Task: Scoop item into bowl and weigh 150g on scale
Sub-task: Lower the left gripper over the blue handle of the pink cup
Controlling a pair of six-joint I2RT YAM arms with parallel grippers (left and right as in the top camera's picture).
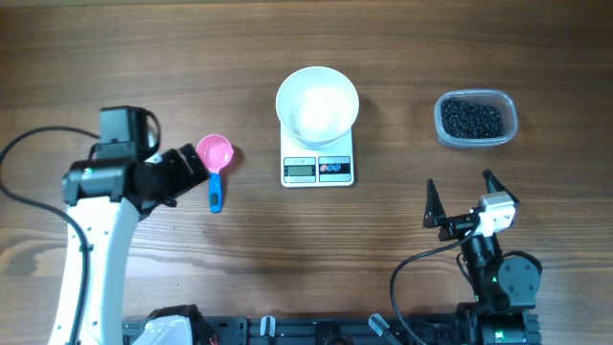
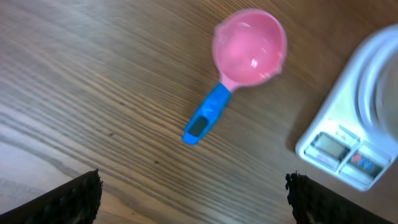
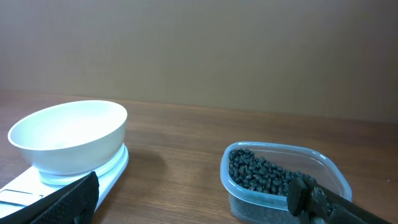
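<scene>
The white bowl (image 1: 317, 105) stands empty on the white scale (image 1: 317, 170) at the table's centre back. Black pellets, the item (image 1: 471, 119), fill a clear plastic tub (image 1: 510, 113) at the right. My left gripper (image 1: 192, 165) is open just left of a pink scoop (image 1: 215, 151) with a blue handle. In the left wrist view the scoop (image 2: 250, 46) lies ahead of the left gripper (image 2: 193, 183), untouched. My right gripper (image 1: 461, 184) is open, nearer me than the tub. In the right wrist view the right gripper (image 3: 194, 186) faces the bowl (image 3: 68, 140) and the item (image 3: 261, 171).
The scoop's blue handle (image 1: 215, 192) points toward the front edge. A black cable (image 1: 29, 196) loops at the far left beside the left arm. The right arm's base (image 1: 498, 287) sits at the front right.
</scene>
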